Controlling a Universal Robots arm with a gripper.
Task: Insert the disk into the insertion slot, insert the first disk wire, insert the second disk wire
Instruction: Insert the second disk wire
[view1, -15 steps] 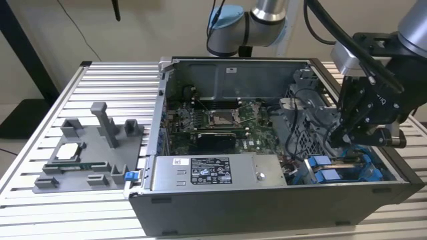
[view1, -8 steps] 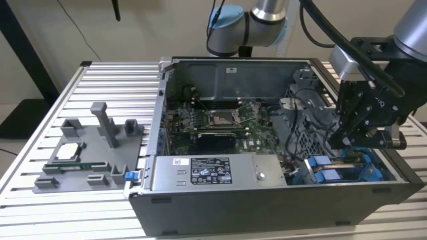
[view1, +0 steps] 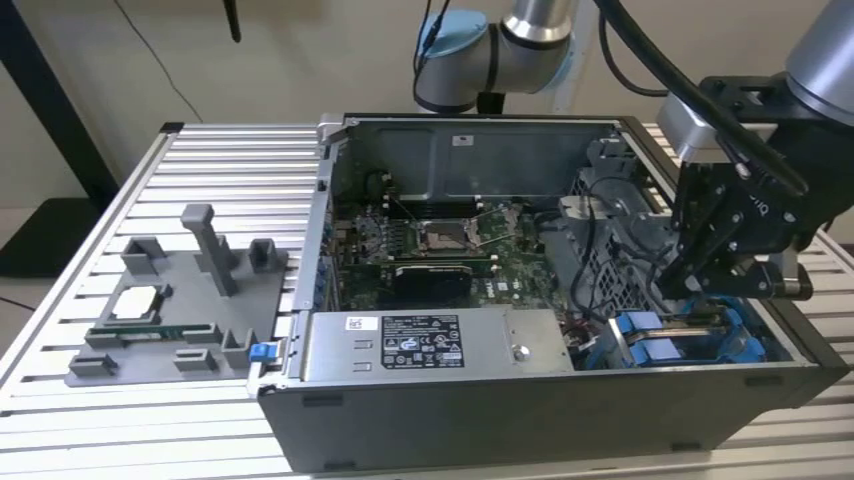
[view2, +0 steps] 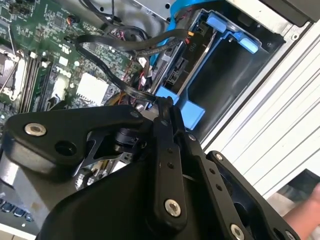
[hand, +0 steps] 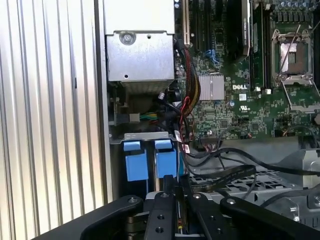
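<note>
Disk (view2: 176, 70) mostly hidden inside insertion slot (view2: 227, 60); cable (view2: 125, 47) end hidden behind fingers (view2: 165, 130).

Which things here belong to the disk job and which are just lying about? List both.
Job: gripper, wire it grips, disk, slot.
Lying about: power supply, grey holder, chip, memory stick.

And we're in a robotics lab: an opened computer case (view1: 534, 300) sits on a slatted aluminium desk (view1: 200, 160), grey parts fixture (view1: 174, 300) alongside, robot arm (view1: 521, 40) overhead.
</note>
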